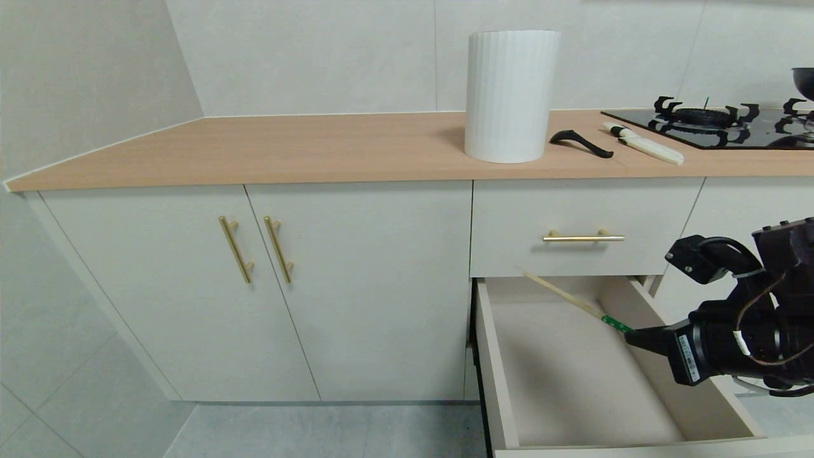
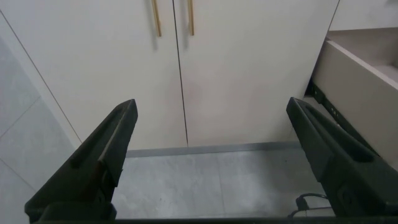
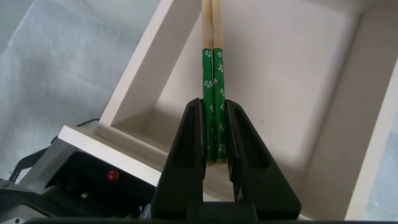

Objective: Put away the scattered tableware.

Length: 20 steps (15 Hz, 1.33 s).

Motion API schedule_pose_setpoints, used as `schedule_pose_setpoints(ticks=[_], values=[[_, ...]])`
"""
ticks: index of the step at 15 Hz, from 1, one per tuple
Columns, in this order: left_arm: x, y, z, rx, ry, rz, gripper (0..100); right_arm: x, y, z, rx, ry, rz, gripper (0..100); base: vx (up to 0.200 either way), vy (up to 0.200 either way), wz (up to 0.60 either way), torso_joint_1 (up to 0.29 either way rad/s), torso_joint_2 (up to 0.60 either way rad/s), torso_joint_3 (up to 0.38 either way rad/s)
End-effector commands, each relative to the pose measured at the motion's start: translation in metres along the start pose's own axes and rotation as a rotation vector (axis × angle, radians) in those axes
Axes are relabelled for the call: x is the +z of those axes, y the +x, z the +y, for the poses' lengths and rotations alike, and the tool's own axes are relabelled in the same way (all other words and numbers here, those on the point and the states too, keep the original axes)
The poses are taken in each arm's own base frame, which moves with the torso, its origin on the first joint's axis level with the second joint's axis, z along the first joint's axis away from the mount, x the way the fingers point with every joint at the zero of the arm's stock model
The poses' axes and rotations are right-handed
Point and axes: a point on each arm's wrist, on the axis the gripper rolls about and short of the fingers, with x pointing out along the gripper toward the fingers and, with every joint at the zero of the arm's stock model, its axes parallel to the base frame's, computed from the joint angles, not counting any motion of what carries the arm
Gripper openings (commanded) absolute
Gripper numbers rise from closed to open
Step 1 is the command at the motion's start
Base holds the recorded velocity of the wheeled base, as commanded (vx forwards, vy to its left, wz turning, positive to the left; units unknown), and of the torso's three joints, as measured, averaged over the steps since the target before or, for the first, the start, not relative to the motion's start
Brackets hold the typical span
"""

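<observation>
Two cabinet doors (image 1: pixel 254 286): closed, under the left stretch of the counter (image 1: pixel 286 149).
Left gripper (image 2: pixel 211 109): low in front of those doors, above the floor; jaws spread wide, nothing between them.
White ribbed canister (image 1: pixel 510 95): upright near the counter's front edge, right of its middle.
Black utensil (image 1: pixel 582 142): lying just beside the canister, on the hob side.
White knife (image 1: pixel 642 142): lying next along, near the front left corner of the hob (image 1: pixel 718 130).
Open drawer (image 1: pixel 493 356): pulled out below the closed drawer front (image 1: pixel 585 216).
Chopsticks (image 1: pixel 575 300): a pair held side by side over the open drawer, slanting from its right wall toward its back, bare tips close under the closed drawer front.
Right gripper (image 3: pixel 214 107): by the drawer's right wall, jaws nearly together, pinching the chopsticks' green ends.
Risk, tips: pushing further in could jam them against the back wall or the front above.
Risk, grip: a hold at the very ends gives little control, so one stick may twist or slip.
Risk, release: let go from this height, the pair could bounce, split and roll.
</observation>
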Motion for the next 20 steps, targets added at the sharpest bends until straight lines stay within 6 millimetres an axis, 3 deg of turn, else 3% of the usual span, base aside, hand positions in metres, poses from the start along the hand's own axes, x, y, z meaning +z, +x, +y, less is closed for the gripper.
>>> schedule_pose_setpoints(ticks=[1,3,6,8,13,15,20], values=[[0.000,0.000,0.000,0.000,0.000,0.001,100,-0.005,0.019,-0.002,0.002,0.008,0.070,0,0.000,0.000,0.00,0.000,0.00,0.000],[0.000,0.000,0.000,0.000,0.000,0.001,100,-0.009,0.038,-0.005,-0.008,0.018,0.134,0,0.000,0.000,0.00,0.000,0.00,0.000],[0.000,0.000,0.000,0.000,0.000,0.001,100,-0.013,0.095,-0.012,-0.032,0.114,0.250,0,0.000,0.000,0.00,0.000,0.00,0.000],[0.000,0.000,0.000,0.000,0.000,-0.001,100,-0.015,0.120,-0.010,-0.042,0.196,0.294,0,0.000,0.000,0.00,0.000,0.00,0.000],[0.000,0.000,0.000,0.000,0.000,0.001,100,-0.023,0.172,0.003,-0.142,0.282,0.238,0,0.000,0.000,0.00,0.000,0.00,0.000],[0.000,0.000,0.000,0.000,0.000,0.001,100,-0.031,0.191,0.007,-0.195,0.306,0.209,0,0.000,0.000,0.00,0.000,0.00,0.000],[0.000,0.000,0.000,0.000,0.000,-0.001,100,-0.041,0.208,0.009,-0.208,0.308,0.202,0,0.000,0.000,0.00,0.000,0.00,0.000]])
